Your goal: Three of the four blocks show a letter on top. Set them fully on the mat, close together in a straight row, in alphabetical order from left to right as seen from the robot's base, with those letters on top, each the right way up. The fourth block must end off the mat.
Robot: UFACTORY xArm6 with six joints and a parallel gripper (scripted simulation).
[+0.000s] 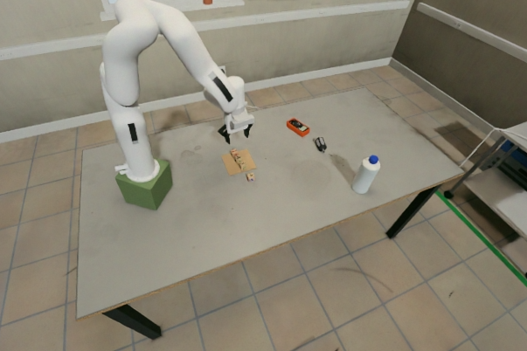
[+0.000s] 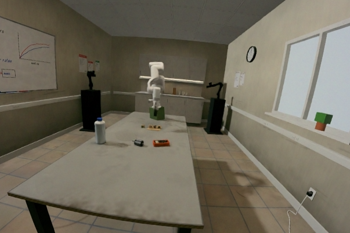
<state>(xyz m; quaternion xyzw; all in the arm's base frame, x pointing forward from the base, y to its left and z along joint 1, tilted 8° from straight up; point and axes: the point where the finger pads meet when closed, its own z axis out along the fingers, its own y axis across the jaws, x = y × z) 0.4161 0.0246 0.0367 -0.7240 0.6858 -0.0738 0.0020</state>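
Observation:
A tan mat lies on the grey table in front of the arm's green base. Three small wooden blocks stand on it close together in a row. A fourth block sits on the table just off the mat's near edge. The letters are too small to read. My gripper is open and empty, raised above the far end of the mat. In the exterior view the mat with the row of blocks shows far off, with the fourth block to its left; the gripper is hard to make out there.
An orange meter and a small black object lie to the right of the mat. A white bottle with a blue cap stands near the table's right front edge. The green base block is at the left.

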